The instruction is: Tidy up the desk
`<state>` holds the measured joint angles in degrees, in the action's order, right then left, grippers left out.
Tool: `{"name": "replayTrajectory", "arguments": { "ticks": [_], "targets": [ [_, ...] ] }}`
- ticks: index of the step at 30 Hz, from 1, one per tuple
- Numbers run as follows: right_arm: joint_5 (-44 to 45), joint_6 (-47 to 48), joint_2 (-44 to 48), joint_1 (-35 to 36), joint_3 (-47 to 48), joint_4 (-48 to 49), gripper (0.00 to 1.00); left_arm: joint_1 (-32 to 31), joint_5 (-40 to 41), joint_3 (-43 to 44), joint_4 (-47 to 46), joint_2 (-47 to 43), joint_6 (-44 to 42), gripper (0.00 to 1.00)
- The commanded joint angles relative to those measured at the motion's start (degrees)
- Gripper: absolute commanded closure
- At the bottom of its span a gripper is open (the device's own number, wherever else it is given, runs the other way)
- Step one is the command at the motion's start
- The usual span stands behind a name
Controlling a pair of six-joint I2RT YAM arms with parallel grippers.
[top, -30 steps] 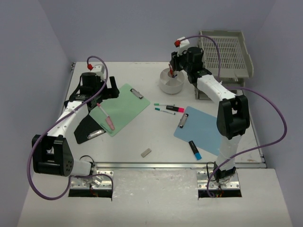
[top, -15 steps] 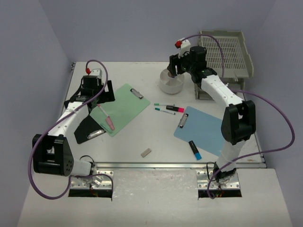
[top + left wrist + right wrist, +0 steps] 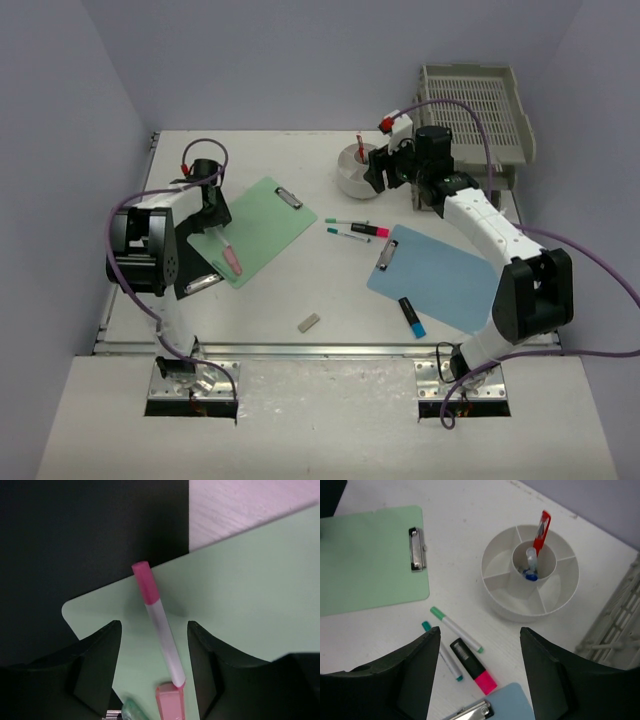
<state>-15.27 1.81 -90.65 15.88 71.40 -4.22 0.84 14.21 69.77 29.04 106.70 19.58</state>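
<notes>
Plainly the desk (image 3: 330, 300), spread beneath both grippers, is only partly tidied; the left gripper (image 3: 155, 626) hangs with jaws apart astride a pink pen (image 3: 150, 587) lying on the green clipboard (image 3: 245, 590) directly under it, gripping nothing; the right gripper (image 3: 480, 630) is likewise spread and empty. Just ahead of its fingertips, the round organizer (image 3: 506, 606) holds a red pen (image 3: 541, 530) and a blue-tipped item in its centre cup, its outer sections bare; loose markers (image 3: 470, 669) lie between its fingers; the grey tray (image 3: 475, 105) behind it looks empty.
</notes>
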Motion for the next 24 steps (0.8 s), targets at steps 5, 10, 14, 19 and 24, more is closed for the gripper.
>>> {"name": "replayTrajectory", "arguments": {
  "ticks": [5,10,14,19,24],
  "targets": [
    [-1.56,0.4,2.35,-0.15,-1.14,-1.96,0.34,2.51,1.46,9.01,3.98,8.63,3.5,0.46],
    [-1.99,0.1,1.8,-0.12,-0.39,-2.32,0.35,3.32,-0.96,9.94,4.6,10.72,3.74,0.59],
    [-2.32,-0.32,1.71,-0.14,-0.12,-2.65,0.36,3.73,-5.65,10.13,3.94,10.55,3.37,0.85],
    [-2.66,-0.44,2.02,-0.11,0.27,-3.26,0.36,3.64,-9.86,13.05,4.58,9.56,3.67,1.0],
    [-2.4,-0.07,3.06,-0.15,-0.07,-3.51,0.36,3.73,-13.26,13.26,-2.99,1.13,4.05,1.0]
  ]
}}
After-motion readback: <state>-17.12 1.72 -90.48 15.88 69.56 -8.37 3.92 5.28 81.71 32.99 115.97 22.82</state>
